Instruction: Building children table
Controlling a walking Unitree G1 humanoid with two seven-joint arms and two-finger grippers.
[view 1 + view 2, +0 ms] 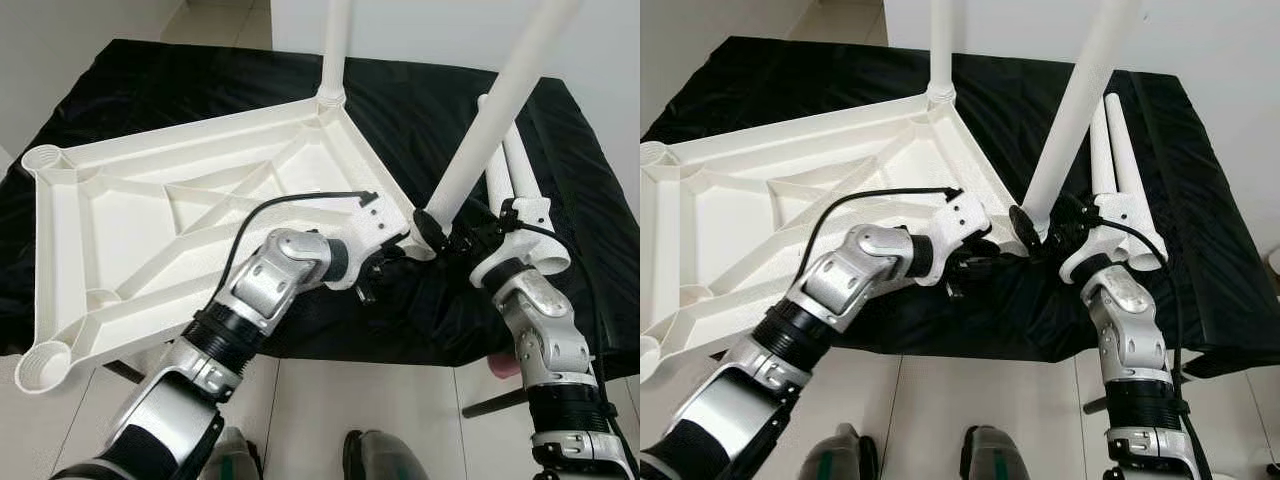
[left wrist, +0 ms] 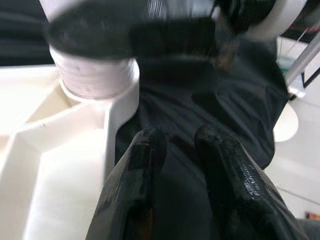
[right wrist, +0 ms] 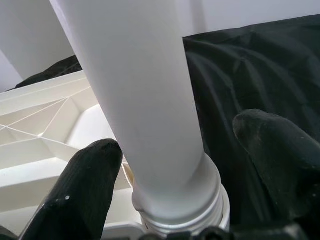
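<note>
**Leg at the near corner of an upturned tabletop**

The standing leg [image 1: 335, 45] and the tilted leg [image 1: 495, 110] run out of frame at the top. The right end effector [image 3: 182, 165] straddles the tilted leg's base, fingers spread and not touching it. The left end effector [image 2: 182, 165] moves beside that corner, fingers nearly closed on nothing. The white tabletop [image 1: 150, 215] lies underside-up on a black-draped table [image 1: 200, 75]; two spare legs [image 1: 1115, 170] lie alongside. Pale tiled floor [image 1: 970, 395] below.
</note>
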